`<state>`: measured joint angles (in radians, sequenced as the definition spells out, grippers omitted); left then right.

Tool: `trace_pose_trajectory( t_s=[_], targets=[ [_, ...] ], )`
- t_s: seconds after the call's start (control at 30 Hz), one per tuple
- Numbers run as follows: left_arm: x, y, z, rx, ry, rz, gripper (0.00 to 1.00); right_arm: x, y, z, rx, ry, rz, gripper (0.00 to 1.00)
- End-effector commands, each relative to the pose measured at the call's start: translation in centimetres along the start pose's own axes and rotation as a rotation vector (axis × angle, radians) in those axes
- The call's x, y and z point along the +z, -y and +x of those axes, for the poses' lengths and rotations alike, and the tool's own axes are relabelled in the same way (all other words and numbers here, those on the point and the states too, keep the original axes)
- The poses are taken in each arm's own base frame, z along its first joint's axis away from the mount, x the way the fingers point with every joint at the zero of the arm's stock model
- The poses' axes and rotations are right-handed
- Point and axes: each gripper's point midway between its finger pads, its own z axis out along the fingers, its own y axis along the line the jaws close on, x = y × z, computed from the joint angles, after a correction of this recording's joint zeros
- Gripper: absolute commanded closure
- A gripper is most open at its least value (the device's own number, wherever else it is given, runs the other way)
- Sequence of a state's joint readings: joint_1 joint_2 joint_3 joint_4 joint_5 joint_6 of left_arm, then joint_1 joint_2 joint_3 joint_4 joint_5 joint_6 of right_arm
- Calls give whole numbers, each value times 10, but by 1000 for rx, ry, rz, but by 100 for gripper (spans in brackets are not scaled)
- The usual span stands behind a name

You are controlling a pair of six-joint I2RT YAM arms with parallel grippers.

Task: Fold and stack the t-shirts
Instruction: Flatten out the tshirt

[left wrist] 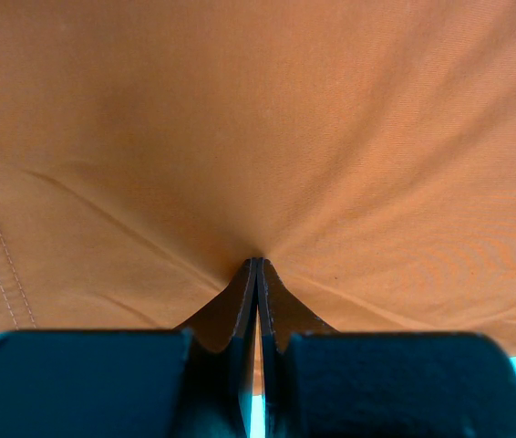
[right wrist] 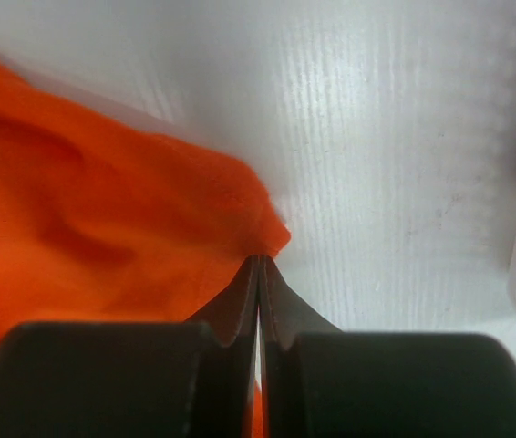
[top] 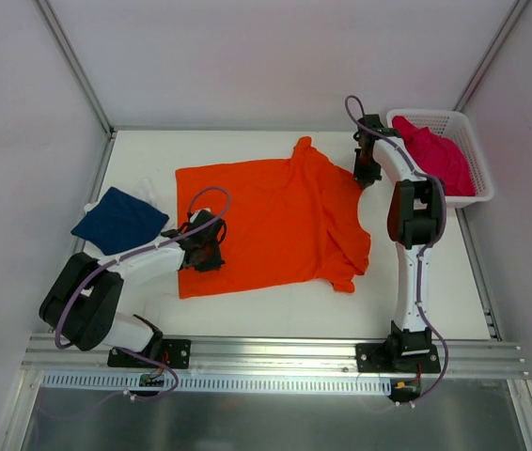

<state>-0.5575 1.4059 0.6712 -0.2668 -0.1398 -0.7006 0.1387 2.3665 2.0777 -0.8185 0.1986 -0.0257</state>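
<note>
Left end effector (left wrist: 256, 266), tips together on a pinch of creased orange t-shirt (left wrist: 267, 119).

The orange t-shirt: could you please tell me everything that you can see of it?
The orange t-shirt is bright, plain, soft-looking cloth with short sleeves. It lies spread mostly flat on the white table, hem toward the left arm, sleeves toward the right. The left gripper is shut, pinching cloth near the hem, with creases fanning from its tips; the right gripper is shut on a cloth edge at the shoulder end.
</note>
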Motion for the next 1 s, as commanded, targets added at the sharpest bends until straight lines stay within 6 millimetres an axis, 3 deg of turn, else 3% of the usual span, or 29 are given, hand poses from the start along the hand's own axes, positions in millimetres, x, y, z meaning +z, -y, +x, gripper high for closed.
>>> trace_pose_trajectory(
  t_s=[0.0,0.13,0.17,0.4,0.5,0.67,0.83,0.97],
  targets=[
    [-1,-27,25,13,-61,-96,100,-12,-2,7,27,-48,-52,99],
    [-9,-25,16,10,-18,-82,100,-25,-14,7,34,-17,-131,99],
    [-14,-22,12,8,1,-65,100,-38,-15,1,36,16,-149,99],
    [-39,-8,-12,18,74,-3,100,-77,-24,0,22,79,-207,99],
    [-43,-6,-17,24,85,-2,100,-83,-27,1,11,91,-204,99],
    [-47,-3,-13,21,72,23,100,-75,-35,6,-1,73,-207,99],
    [-51,1,-5,11,49,70,100,-46,-49,17,9,5,-215,100],
    [-52,1,-1,6,39,81,100,-35,-62,21,13,-30,-251,100]
  ],
)
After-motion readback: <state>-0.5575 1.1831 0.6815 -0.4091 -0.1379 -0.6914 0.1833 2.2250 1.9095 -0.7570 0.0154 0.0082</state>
